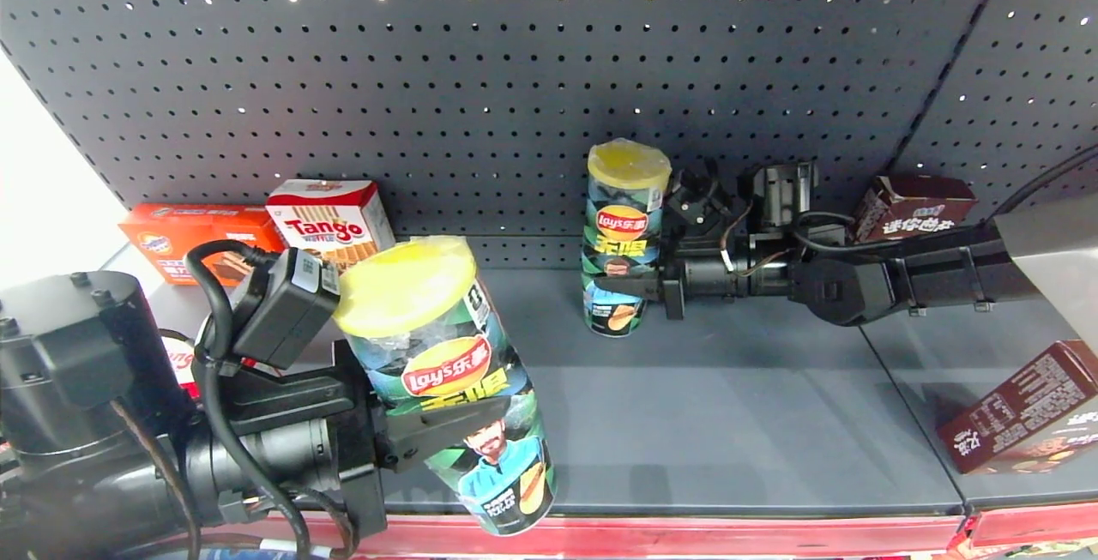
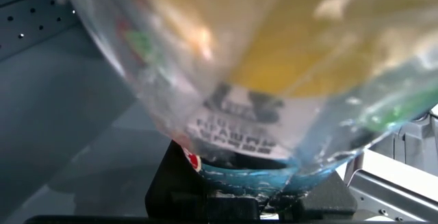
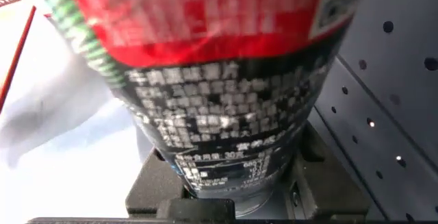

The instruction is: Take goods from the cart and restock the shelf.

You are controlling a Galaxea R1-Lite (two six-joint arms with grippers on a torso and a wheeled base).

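Note:
Two tall chips cans with yellow lids are in hand. Low at the front left, my left gripper [image 1: 442,423] is shut on the near chips can [image 1: 446,371], which tilts above the shelf's front edge. That same can looms close in the left wrist view [image 2: 274,80]. The far chips can [image 1: 622,234] stands upright on the grey shelf [image 1: 729,423] near the pegboard back, with my right gripper [image 1: 630,287] shut around its lower half. The right wrist view has this can [image 3: 219,101] between the jaws, its base hidden.
An orange box [image 1: 193,234] and a white wafer box [image 1: 330,221] stand at the back left. One brown box [image 1: 913,204] sits at the back right, another [image 1: 1021,410] at the front right. A red strip [image 1: 729,534] edges the shelf front.

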